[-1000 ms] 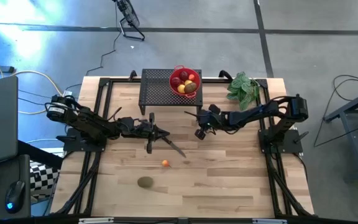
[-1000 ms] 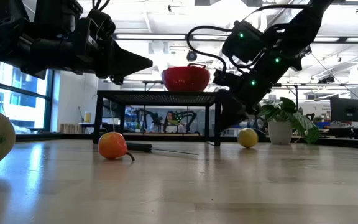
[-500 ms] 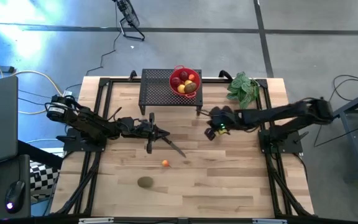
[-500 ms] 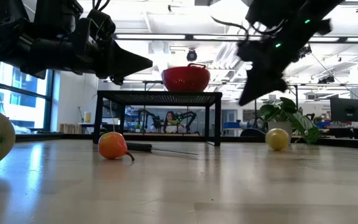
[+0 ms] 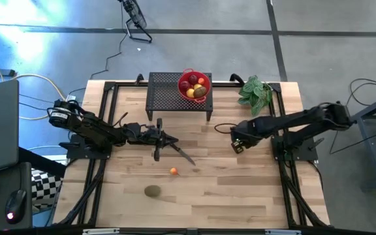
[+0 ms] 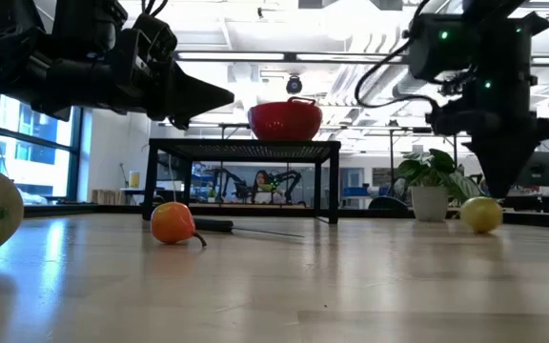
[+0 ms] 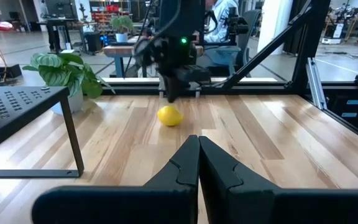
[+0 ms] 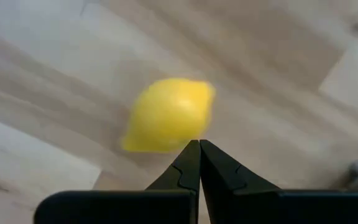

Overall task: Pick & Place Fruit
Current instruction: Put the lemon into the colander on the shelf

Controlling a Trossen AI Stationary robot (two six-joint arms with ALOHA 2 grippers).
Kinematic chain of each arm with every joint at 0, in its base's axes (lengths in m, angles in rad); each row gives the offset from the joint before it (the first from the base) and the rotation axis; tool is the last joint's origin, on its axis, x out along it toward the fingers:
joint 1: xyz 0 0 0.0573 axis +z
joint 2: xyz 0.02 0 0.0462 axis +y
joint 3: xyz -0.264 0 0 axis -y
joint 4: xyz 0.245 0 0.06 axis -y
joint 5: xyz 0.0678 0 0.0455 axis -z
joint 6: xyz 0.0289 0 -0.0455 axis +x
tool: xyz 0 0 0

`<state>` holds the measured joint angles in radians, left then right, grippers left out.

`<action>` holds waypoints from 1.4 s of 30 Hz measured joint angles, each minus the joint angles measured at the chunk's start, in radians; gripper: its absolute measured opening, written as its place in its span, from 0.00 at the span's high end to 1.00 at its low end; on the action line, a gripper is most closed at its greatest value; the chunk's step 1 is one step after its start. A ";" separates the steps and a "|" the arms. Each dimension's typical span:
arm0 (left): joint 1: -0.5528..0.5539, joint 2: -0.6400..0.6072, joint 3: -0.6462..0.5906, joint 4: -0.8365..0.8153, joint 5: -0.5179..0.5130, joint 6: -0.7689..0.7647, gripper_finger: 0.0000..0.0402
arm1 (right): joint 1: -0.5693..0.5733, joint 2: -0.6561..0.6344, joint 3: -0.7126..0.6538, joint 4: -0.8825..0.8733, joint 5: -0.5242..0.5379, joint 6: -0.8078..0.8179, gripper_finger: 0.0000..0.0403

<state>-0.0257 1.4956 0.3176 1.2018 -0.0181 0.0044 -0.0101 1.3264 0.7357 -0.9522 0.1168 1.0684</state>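
A yellow lemon (image 8: 166,115) lies on the wooden table right of centre; it also shows in the low view (image 6: 481,213) and the left wrist view (image 7: 169,116). My right gripper (image 5: 236,142) is shut and points straight down just above it, with a small gap showing in the left wrist view. My left gripper (image 5: 172,140) is shut and held level above the table's middle, holding nothing. A small orange fruit (image 5: 173,171) and a brown-green kiwi (image 5: 152,191) rest on the table nearer the front. A red bowl (image 5: 194,85) of fruit stands on a black mesh stand (image 5: 165,94).
A slim knife (image 5: 183,155) lies on the table just under my left gripper's tip. A green leafy plant (image 5: 254,91) sits at the far right corner. Black frame rails run along both table sides. Bare wood stretches along the near edge.
My right gripper has swung toward the table's right edge, risen a little, and tipped and rolled to point straight down, staying shut. The lemon has rolled along the table toward the right edge, keeping under the gripper.
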 joint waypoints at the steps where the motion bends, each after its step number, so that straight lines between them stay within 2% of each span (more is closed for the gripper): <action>1: 0.000 0.000 0.000 0.000 0.000 0.000 1.00 | 0.000 0.015 0.000 0.006 -0.021 0.001 0.99; 4: 0.000 0.000 0.000 -0.001 0.000 0.001 1.00 | 0.001 0.069 0.000 0.019 -0.048 0.001 0.99; 12: 0.000 0.000 0.000 -0.025 0.000 0.001 1.00 | 0.010 0.133 0.000 0.022 -0.018 0.007 0.99; 17: 0.000 0.000 0.000 -0.026 -0.004 0.001 1.00 | 0.007 0.106 0.000 0.015 0.043 0.020 0.99; 24: 0.000 0.000 0.000 -0.026 -0.003 -0.006 1.00 | -0.038 0.007 0.000 -0.010 0.046 0.079 0.99; 30: 0.000 0.000 0.000 -0.031 -0.003 0.000 1.00 | -0.029 -0.109 0.000 0.131 0.213 0.079 0.99; 34: 0.000 0.000 0.000 -0.030 -0.003 0.027 1.00 | -0.018 -0.127 0.000 0.230 0.355 0.045 0.99; 42: 0.000 0.000 0.000 -0.021 -0.089 0.037 1.00 | -0.032 -0.110 0.000 0.368 0.373 0.008 0.99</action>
<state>-0.0257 1.4956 0.3176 1.1809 -0.1070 0.0410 -0.0422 1.2167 0.7361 -0.5845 0.4896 1.0760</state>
